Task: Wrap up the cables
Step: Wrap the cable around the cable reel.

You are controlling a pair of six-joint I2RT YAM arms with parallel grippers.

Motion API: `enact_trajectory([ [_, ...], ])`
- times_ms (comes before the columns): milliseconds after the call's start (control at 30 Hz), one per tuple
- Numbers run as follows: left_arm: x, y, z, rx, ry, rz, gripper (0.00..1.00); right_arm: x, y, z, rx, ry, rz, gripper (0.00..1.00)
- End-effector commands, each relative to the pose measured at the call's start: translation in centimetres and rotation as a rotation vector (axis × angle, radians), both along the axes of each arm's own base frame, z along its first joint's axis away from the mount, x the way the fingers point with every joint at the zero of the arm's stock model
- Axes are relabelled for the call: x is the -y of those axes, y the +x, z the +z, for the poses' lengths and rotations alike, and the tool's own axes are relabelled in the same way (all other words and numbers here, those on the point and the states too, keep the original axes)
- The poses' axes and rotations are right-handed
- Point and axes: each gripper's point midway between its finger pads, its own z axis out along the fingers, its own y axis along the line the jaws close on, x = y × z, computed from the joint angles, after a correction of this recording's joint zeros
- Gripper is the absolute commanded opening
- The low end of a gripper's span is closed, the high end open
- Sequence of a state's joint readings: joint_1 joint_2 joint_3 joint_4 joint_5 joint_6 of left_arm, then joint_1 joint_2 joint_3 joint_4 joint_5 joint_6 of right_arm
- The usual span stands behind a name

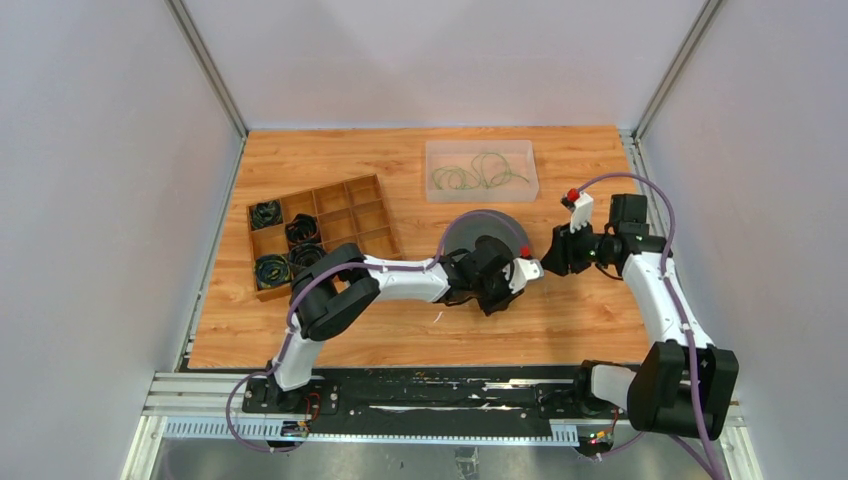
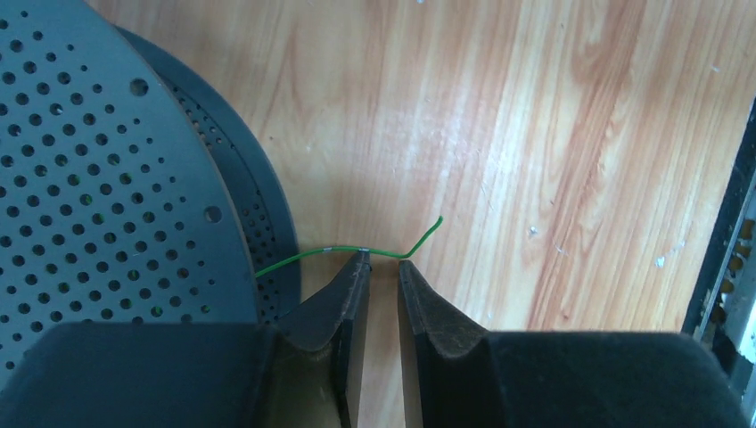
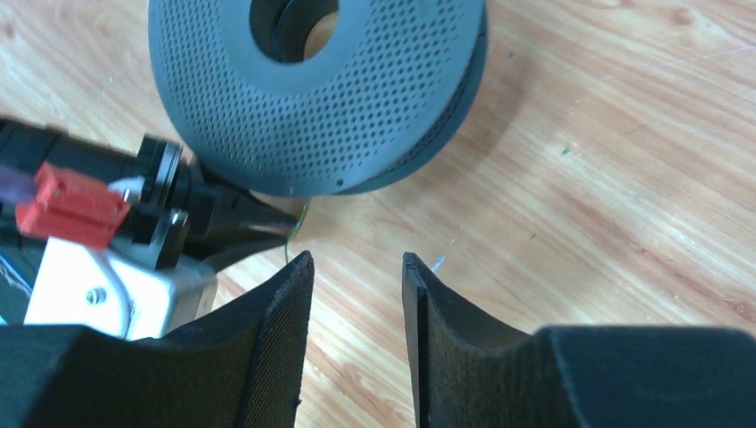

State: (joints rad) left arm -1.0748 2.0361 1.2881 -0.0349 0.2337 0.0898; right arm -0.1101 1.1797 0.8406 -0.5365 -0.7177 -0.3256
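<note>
Wooden table (image 1: 400, 330), clear bin (image 1: 432, 150) of cables (image 1: 478, 172)

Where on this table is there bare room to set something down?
Bare wood: the near strip between spool and rail; the far-left corner behind the tray. Crowded around the spool, where left gripper and right gripper meet.
</note>
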Motion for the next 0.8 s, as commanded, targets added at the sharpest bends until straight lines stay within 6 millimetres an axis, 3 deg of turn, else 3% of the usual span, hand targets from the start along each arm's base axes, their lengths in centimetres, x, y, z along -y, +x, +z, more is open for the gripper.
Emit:
enact_trajectory([
  [0, 0.9, 1.7, -0.1, 0.045, 0.001, 0.064, 0.22, -0.5, -3.0, -1.0, 0.016, -0.035, 0.228, 0.42],
  [233, -0.1, 2.0, -1.0, 0.066, 0.012, 0.104, 0.21, -1.3, -5.2, -4.1, 0.015, -0.014, 0.372, 0.43],
  [367, -0.7, 1.9, -1.5, 0.086, 0.012, 0.094, 0.22, -2.2, -4.5, -3.8, -0.001, 0.062, 0.367, 0.44],
  [467, -0.8, 2.1, -1.5, 0.105, 0.008, 0.095, 0.22, -2.4, -4.3, -4.2, -0.02, 0.087, 0.374, 0.55],
  [600, -0.7, 2.6, -1.5, 0.127, 0.007, 0.109, 0.22, -2.8, -4.1, -5.3, -0.081, 0.106, 0.401, 0.59],
  [767, -0.6, 3.1, -1.4, 0.131, 0.006, 0.143, 0.22, -3.0, -3.8, -6.1, -0.212, 0.166, 0.424, 0.6],
])
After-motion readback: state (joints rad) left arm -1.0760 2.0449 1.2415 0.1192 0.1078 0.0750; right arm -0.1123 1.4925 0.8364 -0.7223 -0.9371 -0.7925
